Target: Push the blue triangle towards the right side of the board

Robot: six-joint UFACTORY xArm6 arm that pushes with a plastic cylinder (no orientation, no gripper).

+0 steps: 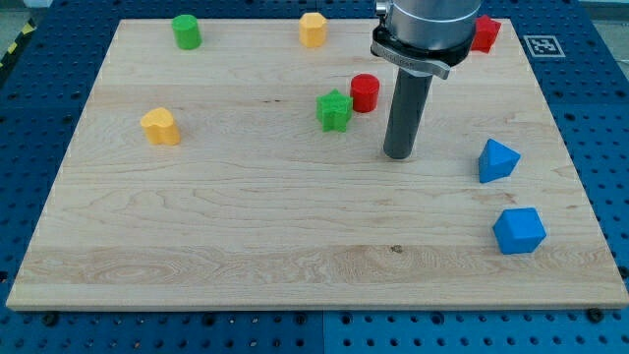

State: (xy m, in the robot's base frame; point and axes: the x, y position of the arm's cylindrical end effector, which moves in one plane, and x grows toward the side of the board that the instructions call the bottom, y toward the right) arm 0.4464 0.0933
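Note:
The blue triangle (497,160) lies near the board's right edge, at mid height. My tip (398,154) rests on the board well to the left of it, with a clear gap between them. A blue cube (518,230) sits just below the triangle. The rod rises to the view's top, where the arm's grey end partly hides a red block (485,32).
A red cylinder (365,92) and a green star (334,109) stand up and left of my tip. A yellow hexagon block (313,29) and a green cylinder (186,30) are near the top edge. A yellow block (160,126) is at the left.

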